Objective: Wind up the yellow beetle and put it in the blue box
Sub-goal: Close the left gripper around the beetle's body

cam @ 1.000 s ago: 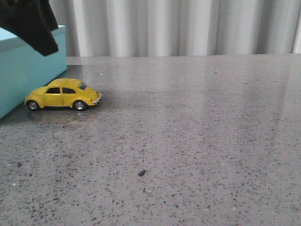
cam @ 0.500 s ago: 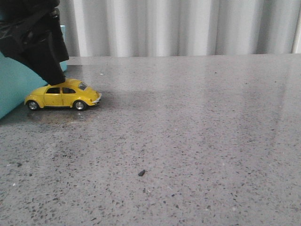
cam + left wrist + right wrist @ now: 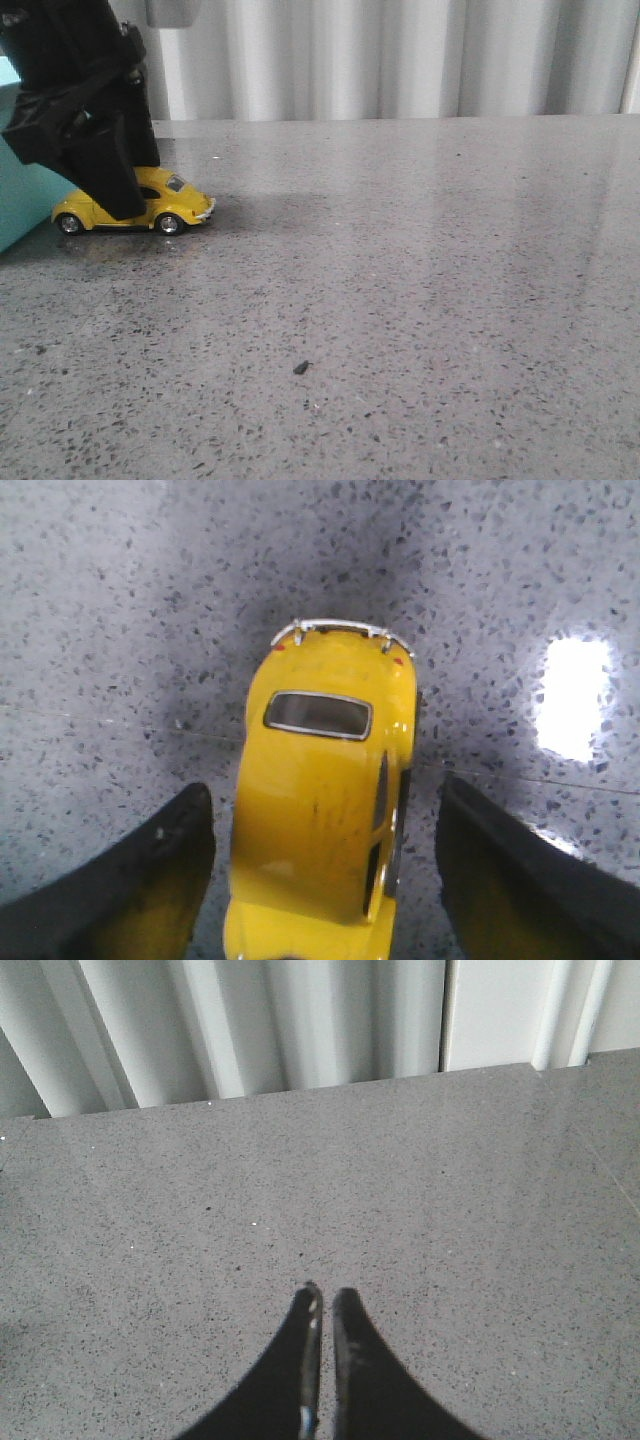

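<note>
Presently, yellow beetle (image 3: 165, 205) standing on all four wheels on the grey speckled table (image 3: 400, 300), at the table's far left, chrome bumper end pointing right in the front view. Blue box (image 3: 22, 200) directly behind and left of the car, only a strip of turquoise side visible past the arm; contact between car and box cannot be told. Left gripper (image 3: 325, 870) lowered over the car's mid-body, jaws spread wide, one black finger (image 3: 150, 880) on each side of the body with a clear gap of tabletop showing between each finger and the yellow paint; nothing held. In the front view the near finger covers the car's door and roof, leaving the nose, tail and both near wheels exposed. Right gripper (image 3: 322, 1360) seen only from its wrist camera, above bare table and well apart from car and box, fingertips drawn together with a hairline slit between them, nothing between them. Small dark speck (image 3: 300, 367) lying on the table nearer the camera.
</note>
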